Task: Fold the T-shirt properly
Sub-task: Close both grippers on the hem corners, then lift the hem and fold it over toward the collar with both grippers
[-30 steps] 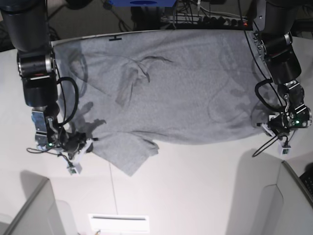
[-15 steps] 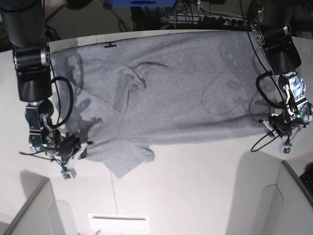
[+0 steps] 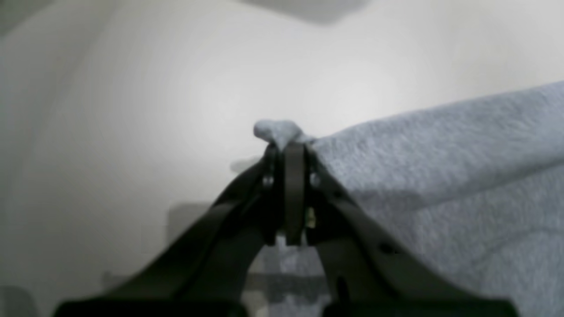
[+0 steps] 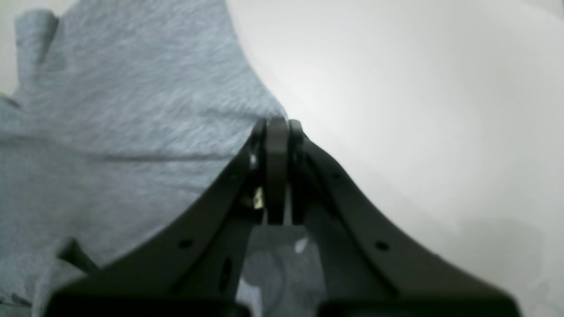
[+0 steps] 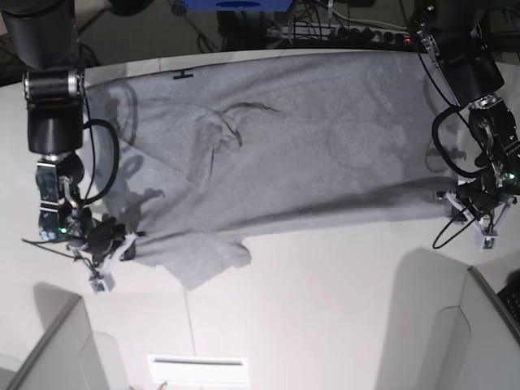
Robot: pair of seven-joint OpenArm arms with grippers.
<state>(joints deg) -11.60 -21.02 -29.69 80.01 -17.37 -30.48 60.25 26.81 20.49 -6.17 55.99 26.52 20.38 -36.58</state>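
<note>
The heather-grey T-shirt (image 5: 284, 154) lies spread across the white table, plain side up, with a creased neck area (image 5: 236, 118) and a sleeve flap (image 5: 203, 260) near the front. At the base view's right, my left gripper (image 5: 448, 201) is shut on the shirt's edge. The left wrist view shows a nub of cloth (image 3: 280, 130) poking past the shut left gripper (image 3: 286, 147). On the base view's left, my right gripper (image 5: 128, 242) is shut on the opposite edge. The right wrist view shows the right gripper (image 4: 276, 127) pinching the T-shirt (image 4: 132, 110) at its border.
Cables and a power strip (image 5: 357, 32) run along the table's far edge, beside a blue object (image 5: 236, 4). A white printed sheet (image 5: 197, 370) lies at the front. Grey panels stand at the front left (image 5: 49, 349) and front right (image 5: 487, 325).
Both grippers have moved outward, away from each other, still holding the cloth. The shirt is drawn wider and flatter, and its front sleeve flap has slid left.
</note>
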